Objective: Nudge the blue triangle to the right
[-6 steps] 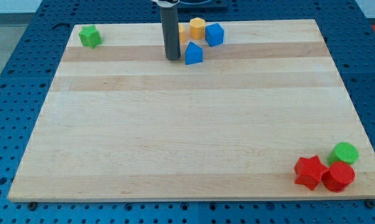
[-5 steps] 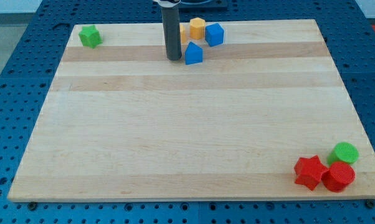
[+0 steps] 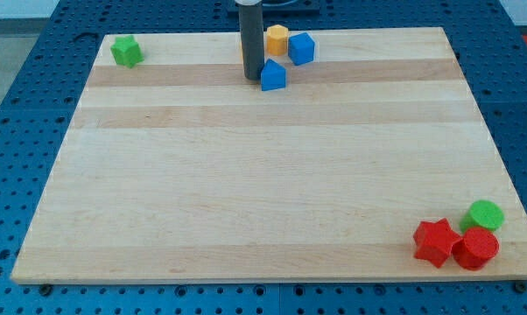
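Since the rod ends in my tip (image 3: 252, 79) rather than any jaws, this tool has nothing to open, close or grip with; it only pushes. My tip stands on the desk (image 3: 263, 175) near the view's top, just beside the left face of the blue triangle (image 3: 272, 75), so close that I cannot tell whether the two touch.

The blue triangle lies in the upper middle of the desk. Up and to its right sits a blue cube (image 3: 301, 48), and above it a yellow hexagonal block (image 3: 277, 38); a sliver of orange shows at the rod's left edge, too hidden to name. A green block (image 3: 126, 51) rests in the top left corner, and a red star (image 3: 436, 242), a red cylinder (image 3: 475, 249) and a green cylinder (image 3: 484, 215) cluster at the bottom right.

To do the nudge well, I judge the push should run straight toward the view's right, with contact centred on the triangle's left face. An off-centre contact would likely spin the block or let it slip past the rod. Drifting upward risks driving it into the blue cube, so the line should stay level or a touch low. A nudge calls for a short, slow stroke, then a stop.
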{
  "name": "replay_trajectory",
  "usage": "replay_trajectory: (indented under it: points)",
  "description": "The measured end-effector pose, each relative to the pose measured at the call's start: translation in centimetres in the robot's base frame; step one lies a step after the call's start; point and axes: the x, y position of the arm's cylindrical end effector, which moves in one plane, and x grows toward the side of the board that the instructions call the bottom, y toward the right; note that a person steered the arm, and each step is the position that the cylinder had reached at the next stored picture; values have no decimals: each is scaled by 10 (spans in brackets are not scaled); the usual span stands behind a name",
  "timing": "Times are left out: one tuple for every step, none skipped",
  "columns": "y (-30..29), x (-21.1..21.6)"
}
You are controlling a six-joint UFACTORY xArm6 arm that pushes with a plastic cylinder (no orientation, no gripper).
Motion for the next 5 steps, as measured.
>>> replay_trajectory:
  points:
    - [3,0]
    - [3,-8]
    - [8,-11]
    - [33,-11]
    - [47,-11]
